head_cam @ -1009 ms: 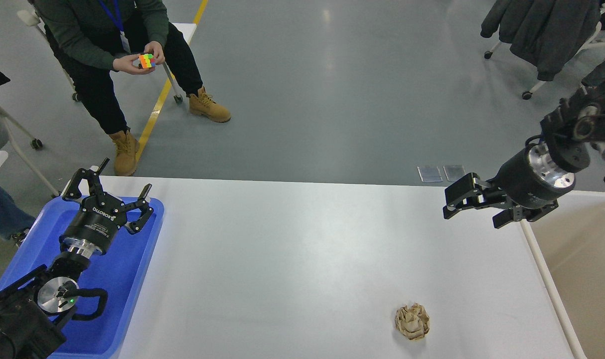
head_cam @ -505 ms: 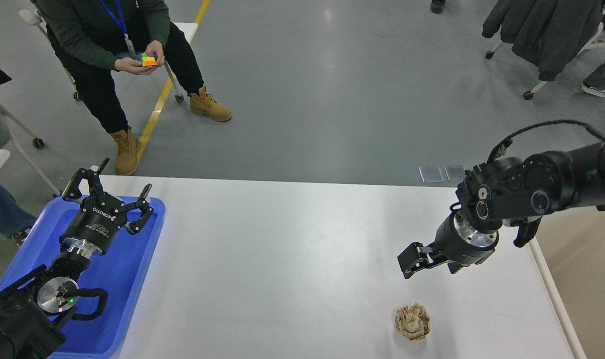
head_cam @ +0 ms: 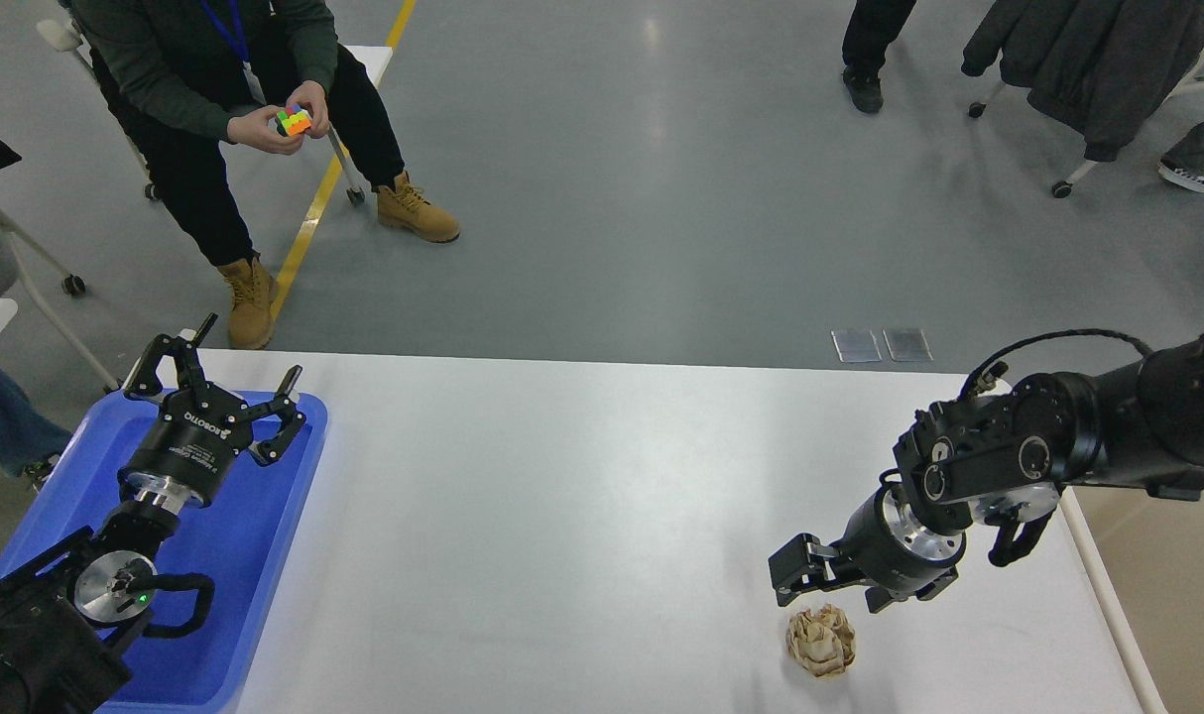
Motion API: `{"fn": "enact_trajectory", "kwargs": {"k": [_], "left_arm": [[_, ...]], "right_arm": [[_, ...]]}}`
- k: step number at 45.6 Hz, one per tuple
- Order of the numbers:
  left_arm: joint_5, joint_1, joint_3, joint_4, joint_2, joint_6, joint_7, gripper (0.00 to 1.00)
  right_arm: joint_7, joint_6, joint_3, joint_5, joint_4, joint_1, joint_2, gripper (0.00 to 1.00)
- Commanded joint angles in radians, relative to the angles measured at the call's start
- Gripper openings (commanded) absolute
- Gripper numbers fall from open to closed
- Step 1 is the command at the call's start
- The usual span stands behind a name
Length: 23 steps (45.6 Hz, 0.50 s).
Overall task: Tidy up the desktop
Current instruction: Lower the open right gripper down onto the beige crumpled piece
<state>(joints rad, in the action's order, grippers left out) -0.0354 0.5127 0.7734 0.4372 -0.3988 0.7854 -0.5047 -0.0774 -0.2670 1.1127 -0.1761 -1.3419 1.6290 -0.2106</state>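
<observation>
Paper wad [head_cam: 820,641] sits on desktop [head_cam: 582,516], near-right. Tray [head_cam: 255,555] at desktop's left end, bin [head_cam: 1172,585] off its right end. Right gripper [head_cam: 810,585] just behind wad, left gripper [head_cam: 220,382] over tray.

White desktop [head_cam: 582,516]; blue tray [head_cam: 255,555]; tan paper ball [head_cam: 820,641].

Desktop [head_cam: 582,516] bare across mid span btwn blue tray [head_cam: 255,555] at L edge and crumpled paper ball [head_cam: 820,641] near R front; R gripper [head_cam: 810,585] hangs just above ball, bin [head_cam: 1172,585] flanks R edge.
</observation>
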Motion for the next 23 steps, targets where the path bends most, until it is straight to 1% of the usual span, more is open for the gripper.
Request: {"fn": "enact_trajectory", "kwargs": {"k": [1,9,23], "left_arm": [[0.0,0.001,0.001,0.0,0.0,0.0,0.0,0.99],[0.0,0.001,0.001,0.0,0.0,0.0,0.0,0.99],[0.0,0.0,0.0,0.0,0.0,0.0,0.0,0.99]], "right_arm": [[-0.001,0.087,-0.007,0.02,0.003,-0.09,0.022,1.0],[-0.002,0.184,-0.008,0.017,0.01,-0.126,0.056,1.0],[-0.001,0.259,-0.004,0.018,0.01,-0.135,0.06,1.0]]}}
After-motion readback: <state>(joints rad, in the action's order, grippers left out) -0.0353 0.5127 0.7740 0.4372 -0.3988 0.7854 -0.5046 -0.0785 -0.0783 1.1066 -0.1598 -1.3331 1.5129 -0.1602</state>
